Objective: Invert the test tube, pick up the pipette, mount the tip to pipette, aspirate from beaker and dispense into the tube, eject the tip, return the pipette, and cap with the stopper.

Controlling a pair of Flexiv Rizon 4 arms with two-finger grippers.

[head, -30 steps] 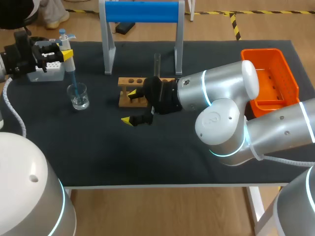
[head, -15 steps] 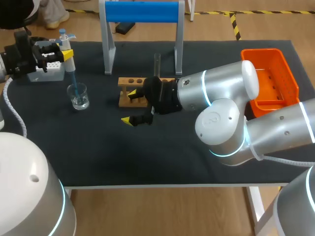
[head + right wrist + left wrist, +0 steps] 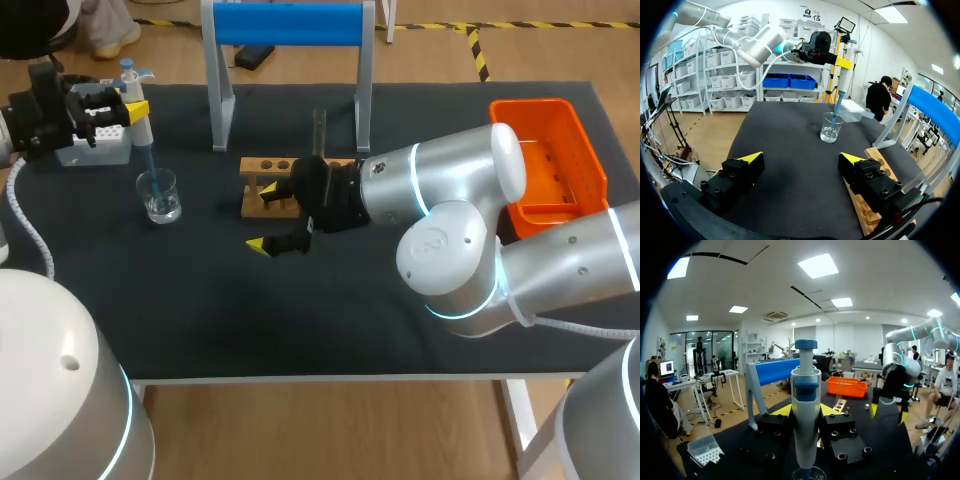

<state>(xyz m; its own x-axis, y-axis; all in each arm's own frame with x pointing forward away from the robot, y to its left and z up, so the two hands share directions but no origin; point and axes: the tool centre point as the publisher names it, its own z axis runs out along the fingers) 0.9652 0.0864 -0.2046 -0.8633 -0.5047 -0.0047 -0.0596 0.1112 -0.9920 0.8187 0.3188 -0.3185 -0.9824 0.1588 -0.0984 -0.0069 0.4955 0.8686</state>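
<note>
Left claw (image 3: 136,110) gripping pipette (image 3: 805,390) dipped in beaker (image 3: 160,196), right claw (image 3: 265,217) spread wide, empty

Lab bench, by its kit — black-covered table (image 3: 200,300) with pipette (image 3: 135,105), glass beaker (image 3: 159,196) of clear liquid, wooden test-tube rack (image 3: 262,166), white tip box (image 3: 100,150), orange basket (image 3: 530,105) — plus blue-barred stand (image 3: 288,22).

The right arm (image 3: 470,200) is built of smooth, silver-white rounded links, with thin glowing cyan rings at the joints behind the claw. Its black right gripper (image 3: 801,159) has two blocky fingers (image 3: 735,175) studded with round socket screws and capped by yellow wedge tips. A white cable (image 3: 27,228) runs behind the black left gripper (image 3: 805,410).
</note>
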